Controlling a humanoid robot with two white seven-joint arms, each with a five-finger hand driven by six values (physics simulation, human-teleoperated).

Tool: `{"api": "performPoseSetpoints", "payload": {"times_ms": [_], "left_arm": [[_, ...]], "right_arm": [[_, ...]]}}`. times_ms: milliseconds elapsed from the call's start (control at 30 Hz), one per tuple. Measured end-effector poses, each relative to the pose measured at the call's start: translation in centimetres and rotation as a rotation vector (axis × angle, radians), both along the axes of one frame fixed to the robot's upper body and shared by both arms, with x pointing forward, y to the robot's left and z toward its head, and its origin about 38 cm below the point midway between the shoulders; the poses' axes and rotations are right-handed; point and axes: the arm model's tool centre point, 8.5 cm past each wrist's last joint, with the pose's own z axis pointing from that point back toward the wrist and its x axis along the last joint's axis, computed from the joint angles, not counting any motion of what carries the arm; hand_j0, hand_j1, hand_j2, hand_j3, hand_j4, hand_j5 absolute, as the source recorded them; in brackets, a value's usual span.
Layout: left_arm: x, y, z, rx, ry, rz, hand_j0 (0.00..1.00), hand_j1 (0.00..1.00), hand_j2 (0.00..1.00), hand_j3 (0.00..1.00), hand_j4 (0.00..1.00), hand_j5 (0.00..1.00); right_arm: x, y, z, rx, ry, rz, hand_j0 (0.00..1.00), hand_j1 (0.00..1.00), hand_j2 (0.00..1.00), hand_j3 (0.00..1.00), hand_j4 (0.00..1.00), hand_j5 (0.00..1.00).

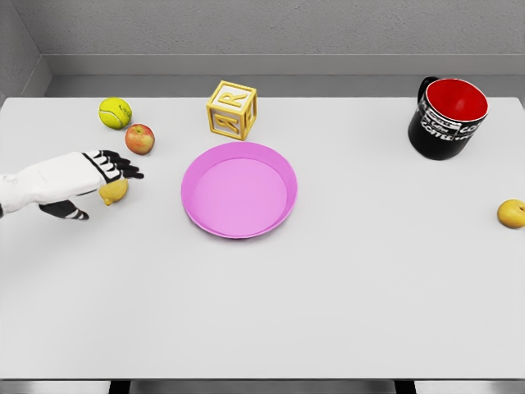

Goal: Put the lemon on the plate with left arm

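Reaching in from the left edge, the left hand [98,176] lies over the lemon [114,191], black fingers extended above it and thumb beneath; whether it grips cannot be told. Lemon: small, yellow, oval, on the white table [328,312], left of the plate [239,190]. Tennis ball [115,112] and apple [139,139] behind. Plate: pink, round. Lettered block [231,110] behind it. Black mug [447,117], red inside, far right.
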Motion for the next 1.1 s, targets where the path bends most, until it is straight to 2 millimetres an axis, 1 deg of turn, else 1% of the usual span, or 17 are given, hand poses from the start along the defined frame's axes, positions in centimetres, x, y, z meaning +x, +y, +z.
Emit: {"api": "performPoseSetpoints", "payload": {"times_ms": [67,167,200,233,267,300,400,433,567,667,700,733,767,967,1033,1100], "left_arm": [[0.7,-0.5,-0.5,0.013,0.013,-0.009,1.00,1.00,1.00,1.00,1.00,1.00],[0.8,-0.5,-2.6,0.023,0.067,0.000,1.00,1.00,1.00,1.00,1.00,1.00],[1.0,-0.6,-2.8,0.022,0.070,0.002,1.00,1.00,1.00,1.00,1.00,1.00],[1.3,-0.7,-2.6,0.019,0.067,0.003,1.00,1.00,1.00,1.00,1.00,1.00],[2.0,-1.0,-1.7,0.017,0.048,-0.003,1.00,1.00,1.00,1.00,1.00,1.00],[2.2,-1.2,-1.6,0.017,0.049,-0.009,1.00,1.00,1.00,1.00,1.00,1.00],[2.3,-0.9,-2.3,0.023,0.075,0.001,1.00,1.00,1.00,1.00,1.00,1.00],[2.4,-0.8,-2.3,0.025,0.076,0.005,1.00,1.00,1.00,1.00,1.00,1.00],[2.7,0.5,-2.9,0.041,0.094,0.044,1.00,1.00,1.00,1.00,1.00,1.00],[3.9,0.5,-1.4,0.054,0.065,0.045,1.00,1.00,1.00,1.00,1.00,1.00],[3.9,0.4,-1.8,0.059,0.076,0.041,1.00,1.00,1.00,1.00,1.00,1.00],[4.1,0.3,-1.8,0.064,0.076,0.040,1.00,1.00,1.00,1.00,1.00,1.00],[4.5,0.1,-1.3,0.070,0.067,0.035,1.00,1.00,1.00,1.00,1.00,1.00],[4.1,-0.5,-3.0,0.092,0.115,0.012,1.00,1.00,1.00,1.00,1.00,1.00],[4.1,-0.6,-3.3,0.093,0.122,0.015,1.00,1.00,1.00,1.00,1.00,1.00],[4.6,-0.3,-3.0,0.096,0.116,0.028,1.00,1.00,1.00,1.00,1.00,1.00]], "right_arm": [[0.0,0.0,0.0,0.000,0.000,0.000,1.00,1.00,1.00,1.00,1.00,1.00],[0.0,0.0,0.0,0.000,0.000,0.000,1.00,1.00,1.00,1.00,1.00,1.00],[0.0,0.0,0.0,0.000,0.000,0.000,1.00,1.00,1.00,1.00,1.00,1.00],[0.0,0.0,0.0,0.000,0.000,0.000,1.00,1.00,1.00,1.00,1.00,1.00],[0.0,0.0,0.0,0.000,0.000,0.001,1.00,1.00,1.00,1.00,1.00,1.00],[0.0,0.0,0.0,0.000,0.000,0.000,1.00,1.00,1.00,1.00,1.00,1.00],[0.0,0.0,0.0,0.000,0.000,0.000,1.00,1.00,1.00,1.00,1.00,1.00],[0.0,0.0,0.0,0.000,0.000,0.000,1.00,1.00,1.00,1.00,1.00,1.00],[0.0,0.0,0.0,0.000,0.000,0.000,1.00,1.00,1.00,1.00,1.00,1.00],[0.0,0.0,0.0,0.000,0.000,0.000,1.00,1.00,1.00,1.00,1.00,1.00],[0.0,0.0,0.0,0.000,0.000,0.000,1.00,1.00,1.00,1.00,1.00,1.00],[0.0,0.0,0.0,0.000,0.000,0.000,1.00,1.00,1.00,1.00,1.00,1.00],[0.0,0.0,0.0,0.000,0.000,0.000,1.00,1.00,1.00,1.00,1.00,1.00],[0.0,0.0,0.0,0.000,0.000,0.000,1.00,1.00,1.00,1.00,1.00,1.00],[0.0,0.0,0.0,0.000,0.000,0.000,1.00,1.00,1.00,1.00,1.00,1.00],[0.0,0.0,0.0,0.000,0.000,0.000,1.00,1.00,1.00,1.00,1.00,1.00]]}}
